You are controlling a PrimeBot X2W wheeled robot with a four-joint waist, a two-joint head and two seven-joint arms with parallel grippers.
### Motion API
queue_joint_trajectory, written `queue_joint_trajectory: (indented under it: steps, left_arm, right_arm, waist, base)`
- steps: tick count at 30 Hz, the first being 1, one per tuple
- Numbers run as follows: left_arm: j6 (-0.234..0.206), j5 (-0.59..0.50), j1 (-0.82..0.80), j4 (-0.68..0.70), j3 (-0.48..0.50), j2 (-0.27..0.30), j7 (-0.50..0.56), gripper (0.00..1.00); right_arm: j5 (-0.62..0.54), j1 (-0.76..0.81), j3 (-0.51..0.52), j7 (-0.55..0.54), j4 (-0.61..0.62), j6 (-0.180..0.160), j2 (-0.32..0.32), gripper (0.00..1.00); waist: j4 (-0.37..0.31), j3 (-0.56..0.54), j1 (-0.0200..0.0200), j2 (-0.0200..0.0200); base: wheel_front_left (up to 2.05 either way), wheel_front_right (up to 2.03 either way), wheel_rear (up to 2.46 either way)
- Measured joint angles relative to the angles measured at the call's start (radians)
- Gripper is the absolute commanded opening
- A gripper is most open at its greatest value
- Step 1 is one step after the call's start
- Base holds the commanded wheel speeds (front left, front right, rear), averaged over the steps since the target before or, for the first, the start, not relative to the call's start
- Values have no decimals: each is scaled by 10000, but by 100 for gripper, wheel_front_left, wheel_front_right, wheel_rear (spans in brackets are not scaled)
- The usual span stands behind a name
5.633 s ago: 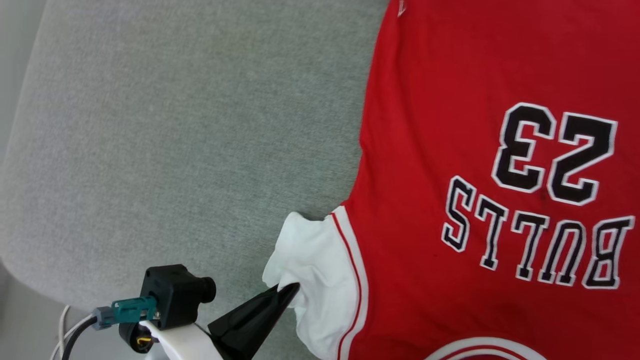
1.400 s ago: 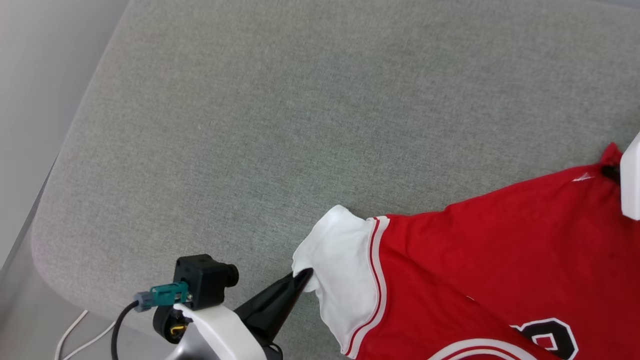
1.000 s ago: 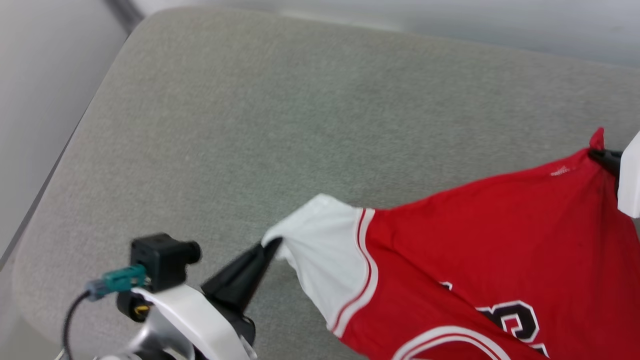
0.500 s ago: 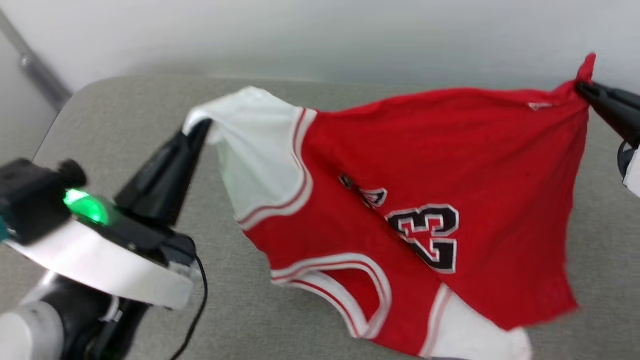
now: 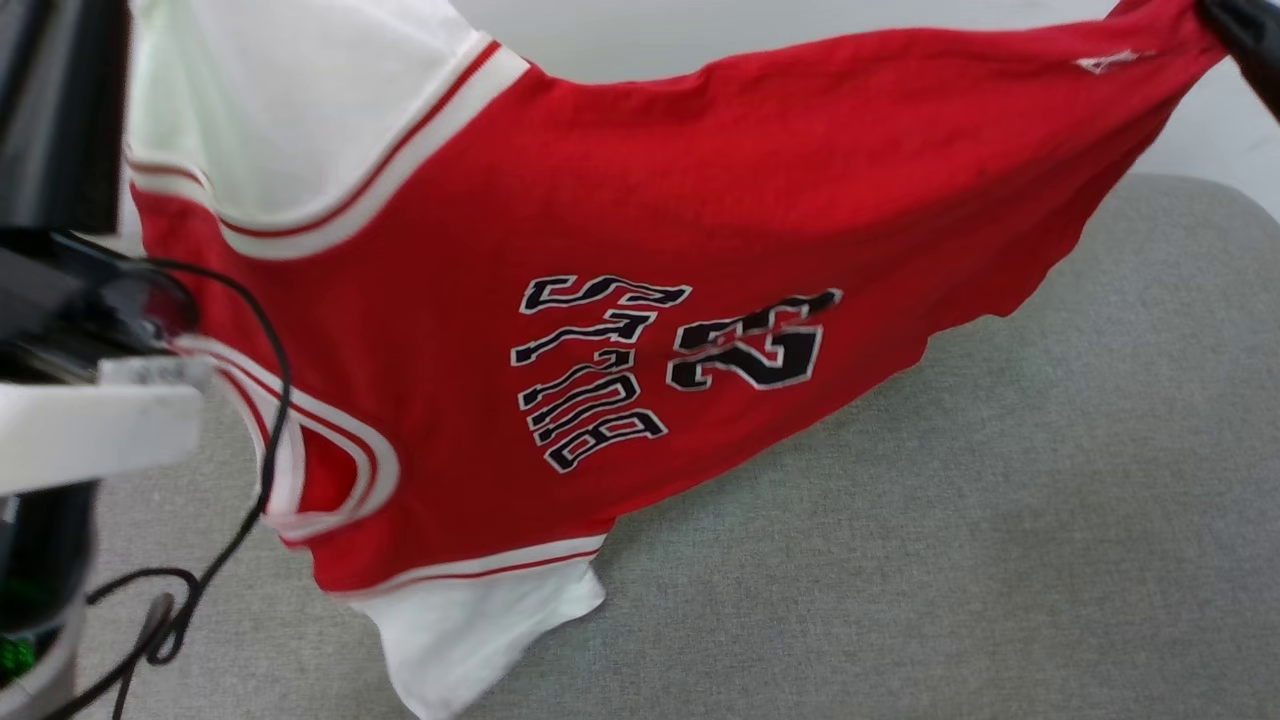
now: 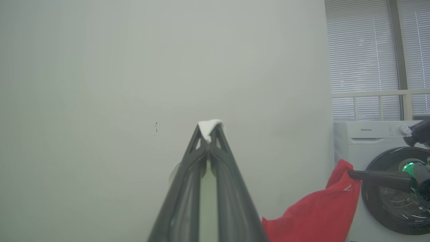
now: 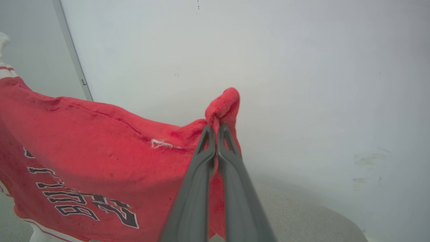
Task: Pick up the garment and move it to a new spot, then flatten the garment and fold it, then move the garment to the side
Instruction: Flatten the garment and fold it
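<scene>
Above the grey cushion (image 5: 1000, 550): garment (image 5: 640, 200) strung up by two corners

Nearest the head camera, at the left edge: blurred white cuff (image 5: 90, 430) of the left arm, with a black cable (image 5: 270, 400) looping down past it. Left gripper (image 6: 209, 129) pressed together on a tuft of white sleeve cloth, poking out past the fingertips in the left wrist view.

Just beyond, garment spread sideways in the air. One white sleeve up at the top left, striped neckline at the left. Second white sleeve hanging lowest, down by the cushion — whether touching it, cannot tell. "BULLS" and "23" in black with white edging, turned on end across the red chest. Top edge sagging in a shallow curve between the two held points.

Farther off, right gripper (image 7: 216, 129) clamped tight on a bunched red corner, with a knob of red cloth sticking up above the meeting fingertips in the right wrist view and a small white mark (image 7: 161, 144) just beside them. Same pinch at the top right corner of the head view.

Beneath, cushion of plain grey weave, rounded at its far right corner. Behind everything, pale bare wall (image 6: 100, 67). Past the right gripper in the left wrist view — white washing machine (image 6: 369, 141) with a dark round door, slatted blinds (image 6: 362, 43) above it.
</scene>
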State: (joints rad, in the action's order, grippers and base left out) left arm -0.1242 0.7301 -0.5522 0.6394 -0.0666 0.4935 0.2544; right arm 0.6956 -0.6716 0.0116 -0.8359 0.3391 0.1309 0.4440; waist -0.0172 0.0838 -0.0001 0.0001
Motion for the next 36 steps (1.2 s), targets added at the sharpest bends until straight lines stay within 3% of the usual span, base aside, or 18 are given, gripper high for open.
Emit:
queue_joint_trajectory:
  steps: [11, 18, 29, 36]
  left_arm:
    - [-50, 4, -3429, -1559, 495, 502, 378, 0]
    - [470, -48, -6403, -3593, 150, 629, 336, 0]
    - [1312, -1045, -11190, -7409, -892, 178, -594, 0]
    - [1595, -1455, -12624, -9658, -1208, -370, -1779, 0]
  right_arm:
    - [-556, -1588, 267, 823, -196, 0, -146, 0]
    - [-1126, -3442, -27, 1701, -1315, 0, -81, 0]
    - [-2650, -7356, -314, 4011, -4506, 0, -617, 0]
    - [-3613, -8840, -395, 5864, -6684, 0, -1097, 0]
  waist:
    - [-259, 1247, 0, 0]
    - [-290, 2602, 1, 0]
    - [-264, 4701, 3, 0]
    - [-260, 5635, 3, 0]
  base:
    - [0, 0, 0]
    - [0, 0, 0]
    - [0, 0, 0]
    - [0, 0, 0]
